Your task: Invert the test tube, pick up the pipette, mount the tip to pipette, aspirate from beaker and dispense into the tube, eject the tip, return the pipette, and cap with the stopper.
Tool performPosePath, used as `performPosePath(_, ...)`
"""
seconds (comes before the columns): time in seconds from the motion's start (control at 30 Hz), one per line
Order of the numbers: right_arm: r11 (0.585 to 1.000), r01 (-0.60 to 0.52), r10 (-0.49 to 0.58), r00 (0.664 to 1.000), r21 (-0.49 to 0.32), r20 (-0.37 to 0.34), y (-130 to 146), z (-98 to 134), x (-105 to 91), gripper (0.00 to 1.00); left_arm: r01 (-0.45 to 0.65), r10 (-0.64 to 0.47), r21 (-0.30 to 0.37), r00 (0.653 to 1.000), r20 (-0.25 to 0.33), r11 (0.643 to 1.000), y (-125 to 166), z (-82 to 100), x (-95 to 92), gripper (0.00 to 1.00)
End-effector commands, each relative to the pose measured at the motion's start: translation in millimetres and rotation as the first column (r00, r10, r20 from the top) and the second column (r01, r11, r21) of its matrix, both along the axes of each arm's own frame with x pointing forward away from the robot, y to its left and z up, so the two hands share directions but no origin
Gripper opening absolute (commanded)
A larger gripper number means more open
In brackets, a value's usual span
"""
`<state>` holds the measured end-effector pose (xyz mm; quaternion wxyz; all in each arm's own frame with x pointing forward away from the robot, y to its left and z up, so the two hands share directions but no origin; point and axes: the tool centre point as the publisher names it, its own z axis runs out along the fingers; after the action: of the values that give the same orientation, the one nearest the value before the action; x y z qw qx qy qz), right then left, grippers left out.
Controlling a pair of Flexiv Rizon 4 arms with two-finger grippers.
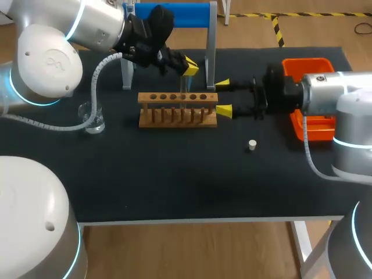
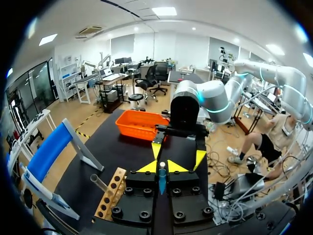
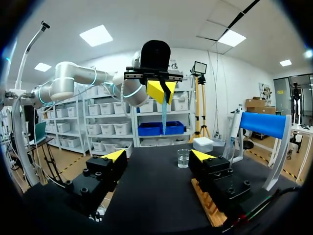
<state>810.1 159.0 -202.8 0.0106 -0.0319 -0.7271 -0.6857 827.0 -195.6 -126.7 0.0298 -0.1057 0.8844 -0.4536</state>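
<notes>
While the left arm (image 1: 52, 52) hangs in over the far side of the black table (image 1: 174, 186), the right arm (image 1: 343, 99) lies in low from the other side. At the far edge stands a blue stand (image 1: 168, 14), and an orange basket (image 1: 317, 64) sits at the table's right, partly behind the right arm. The wooden rack (image 1: 177, 109) is in the middle. Above it the left claw (image 1: 189, 67) is pinched together on the blue pipette tip, which hangs upright from its yellow tips; the clear tube stands in the rack. The right claw (image 1: 224, 97) is just beside the rack's right end, with its fingers spread wide and holding nothing. A clear beaker (image 1: 93, 118) stands left of the rack, well apart from it. The little white stopper (image 1: 251, 145) lies on the table near the right claw, on the near side.
</notes>
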Motion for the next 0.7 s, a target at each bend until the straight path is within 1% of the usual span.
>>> performPosePath(0.03,1.000,0.009,-0.009,1.000,-0.006,0.011,7,2,3.3,0.76,0.000,0.000,0.002,1.000,-0.002,1.000,0,0.3,0.5,0.00)
performPosePath(0.13,1.000,0.008,-0.008,1.000,-0.003,0.020,12,4,6.0,0.71,0.000,0.000,0.002,1.000,-0.002,1.000,0,0.3,0.5,0.00)
performPosePath(0.33,1.000,0.001,-0.001,0.999,-0.003,0.032,21,8,11.7,0.76,0.000,0.000,0.002,1.000,-0.002,1.000,0,0.3,0.5,0.00)
performPosePath(0.7,0.999,-0.042,0.041,0.999,0.024,0.034,34,16,22.4,0.75,0.000,0.000,0.002,1.000,-0.002,1.000,0,0.3,0.5,0.00)
